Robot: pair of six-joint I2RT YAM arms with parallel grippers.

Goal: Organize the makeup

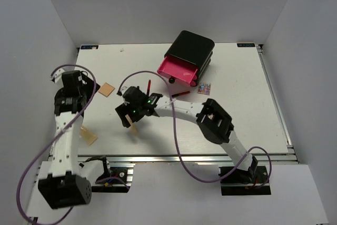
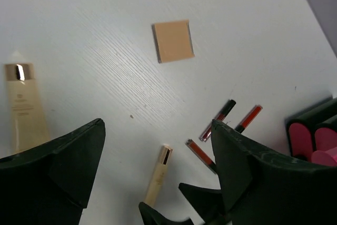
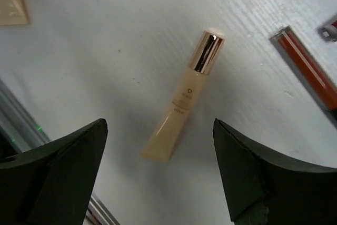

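Slim beige tube (image 3: 181,114): flat on the white table (image 1: 237,67); gold cap at one end; lying in the gap under the right gripper
Right gripper (image 3: 159,125): above the slim tube; fingers wide apart; nothing clamped
Wide beige tube (image 2: 23,111): flat on the table, near the left arm; gold cap
Square palette (image 2: 172,40): flat, alone, well apart from the tubes
Red sticks (image 2: 248,118): three, lying close together between the slim tube and the box
Small patterned palette (image 1: 204,88): just beside the front of the box
Left gripper (image 2: 157,130): over the table, fingers apart; holding nothing
Black box (image 1: 190,46): at the far side of the table; top pink drawer (image 1: 179,69) pulled out
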